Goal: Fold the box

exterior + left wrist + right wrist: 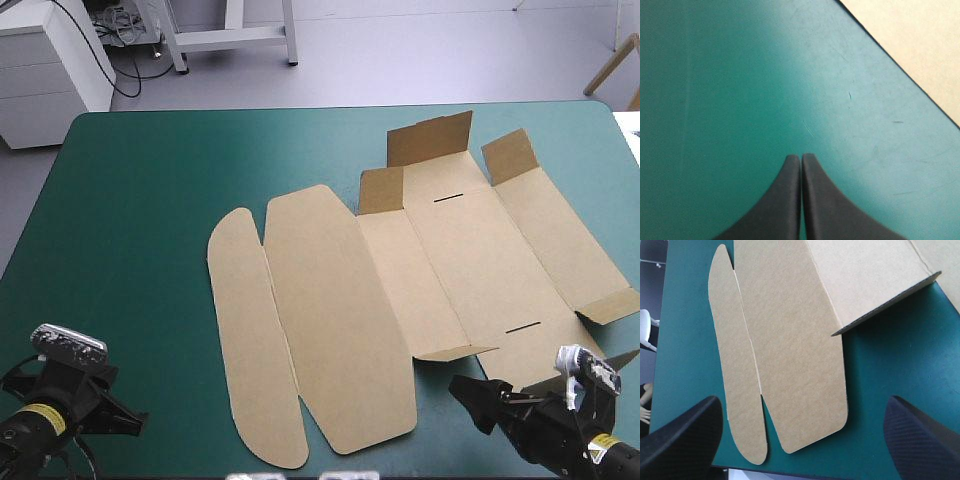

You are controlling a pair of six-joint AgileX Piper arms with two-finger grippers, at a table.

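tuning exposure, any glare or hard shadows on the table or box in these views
High view: even light on the box, only thin shadows by its raised flaps. Left wrist view: a pale sheen on the teal-green cover ahead of the shut left tool. Right wrist view: a dark shadow under the lifted flap.

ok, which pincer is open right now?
The right pincer, spread wide with the brown box ahead of it. The left pincer is shut into one pointed arch over the teal-green cover.
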